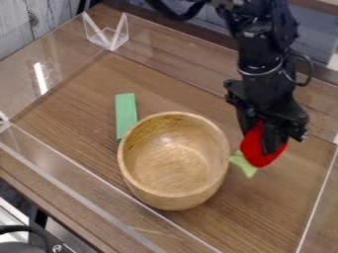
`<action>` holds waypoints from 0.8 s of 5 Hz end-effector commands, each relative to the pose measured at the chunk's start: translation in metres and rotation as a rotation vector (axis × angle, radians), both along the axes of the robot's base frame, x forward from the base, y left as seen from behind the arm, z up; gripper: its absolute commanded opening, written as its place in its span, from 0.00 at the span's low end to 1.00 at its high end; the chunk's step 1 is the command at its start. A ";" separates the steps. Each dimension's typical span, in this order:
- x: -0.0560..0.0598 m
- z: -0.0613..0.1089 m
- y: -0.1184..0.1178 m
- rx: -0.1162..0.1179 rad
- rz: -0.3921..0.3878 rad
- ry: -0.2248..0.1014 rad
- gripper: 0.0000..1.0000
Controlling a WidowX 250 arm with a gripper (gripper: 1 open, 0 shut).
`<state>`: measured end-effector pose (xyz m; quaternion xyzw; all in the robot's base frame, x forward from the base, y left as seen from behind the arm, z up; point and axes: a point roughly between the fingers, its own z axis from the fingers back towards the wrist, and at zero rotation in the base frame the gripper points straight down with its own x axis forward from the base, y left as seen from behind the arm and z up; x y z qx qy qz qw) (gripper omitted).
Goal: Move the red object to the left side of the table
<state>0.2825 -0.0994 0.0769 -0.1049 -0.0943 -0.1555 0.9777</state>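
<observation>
On the table: a brown wood-grain table edged with clear acrylic walls
Gripper: black gripper at about 3 o'clock from the tabletop's centre, pointing steeply down, jaws clamped on the red object
Red object: red toy fruit with its light-green leafy end lowest, held just beside the bowl's right rim, near the table's right side
Bowl: round wooden bowl upright at about 6 o'clock, nothing visible inside
Green block: flat green rectangular block lying at about 10 o'clock from the bowl, its lower end just beside the rim
</observation>
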 end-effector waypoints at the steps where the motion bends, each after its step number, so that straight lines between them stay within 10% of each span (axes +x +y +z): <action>1: 0.007 0.025 -0.007 -0.025 -0.018 -0.063 0.00; 4: -0.009 0.033 -0.001 -0.049 0.025 -0.050 0.00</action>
